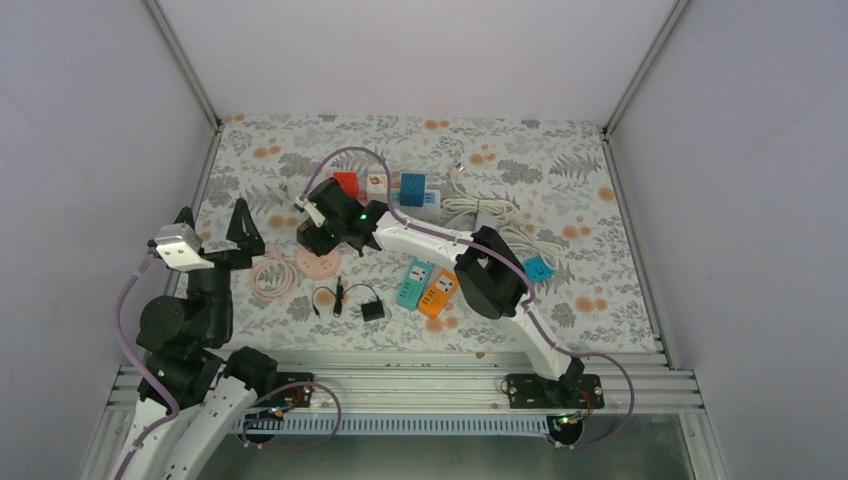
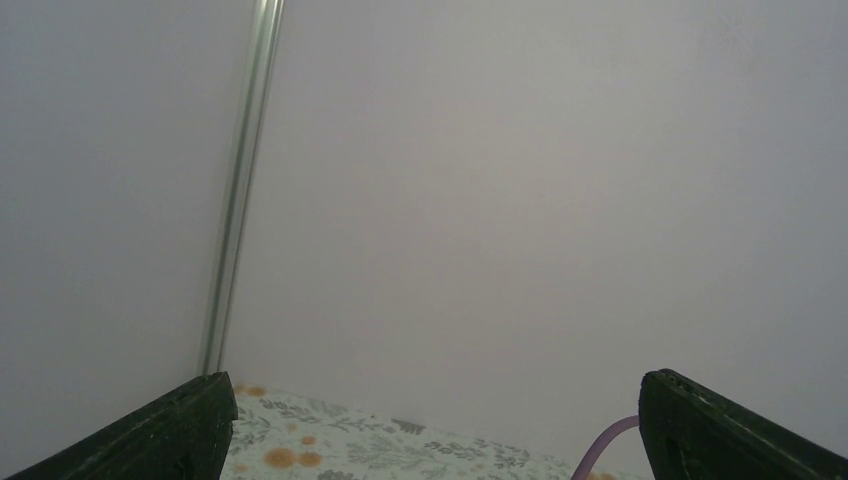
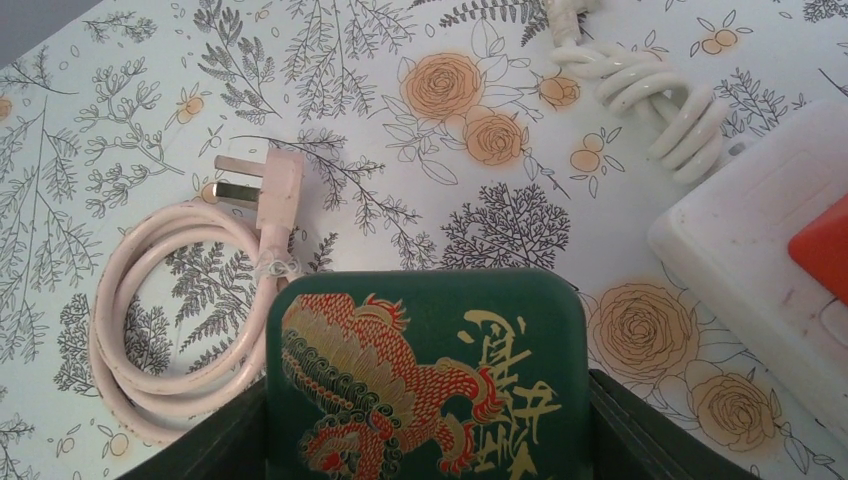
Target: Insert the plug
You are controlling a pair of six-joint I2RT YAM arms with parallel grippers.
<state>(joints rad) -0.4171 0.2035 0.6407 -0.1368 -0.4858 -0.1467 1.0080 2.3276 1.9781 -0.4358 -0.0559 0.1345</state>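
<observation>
While the right jaws are gripping the green block [image 3: 420,380], seemingly the plug, they should be holding it square and lining it up over the power strip [image 3: 760,260] before pressing. The strip is lying just to their right, toward the surface's far edge. The left jaws are standing open and empty.

The dark green rectangular box with a dragon print [image 3: 420,340] sits between the jaws of the right gripper [image 3: 425,420], touching both. Ahead-left of the jaws lies the pale pink plastic plug [image 3: 278,190], its coiled pink cable [image 3: 140,330] beside the jaw on that side. Right of the jaws lies the white plastic power strip [image 3: 740,250], an orange-red block [image 3: 825,245] on it; ahead-right, a bundled white cord [image 3: 650,95]. Plug, strip and cord lie on the floral table cover [image 3: 480,60].
</observation>
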